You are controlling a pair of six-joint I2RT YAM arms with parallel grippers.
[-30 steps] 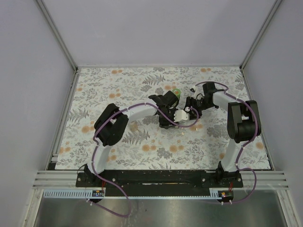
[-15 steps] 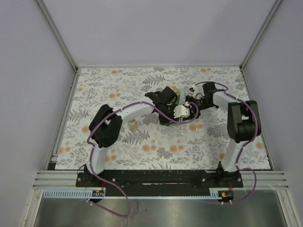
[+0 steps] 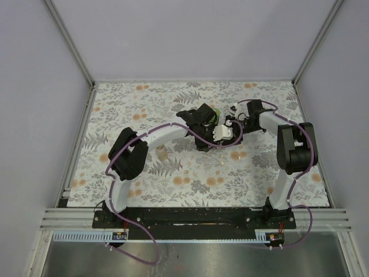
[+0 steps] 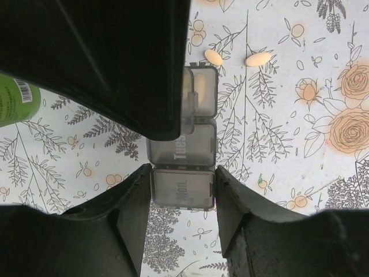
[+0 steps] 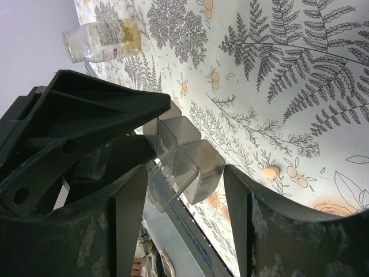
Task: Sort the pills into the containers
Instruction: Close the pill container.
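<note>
Left gripper (image 4: 182, 176) is clamped at a middling width on the pill organizer (image 4: 181, 141), its two dark fingers pressed against the sides of the compartment marked "Mon." Next along the strip sits the "Tues." compartment with its lid down, and beyond that one whose clear lid is raised; a pale oblong shape shows inside it.

Facing it, the right gripper (image 5: 184, 173) straddles the far end of the same organizer. Its jaws are spread wider than the box, and the lifted lid stands close to one finger. No clamp on the box shows from that side. From above, the two grippers meet nose to nose over the middle of the table, with the grey see-through organizer between them.

Two cream pills (image 4: 213, 56) lie loose on the flowered tablecloth (image 4: 277, 133) just past the open end of the organizer, near each other but apart. A green bottle (image 4: 17, 101) lies to the side of the left gripper. Well off toward the cloth's edge, a clear bottle (image 5: 104, 40) with a paper label stands upright.
</note>
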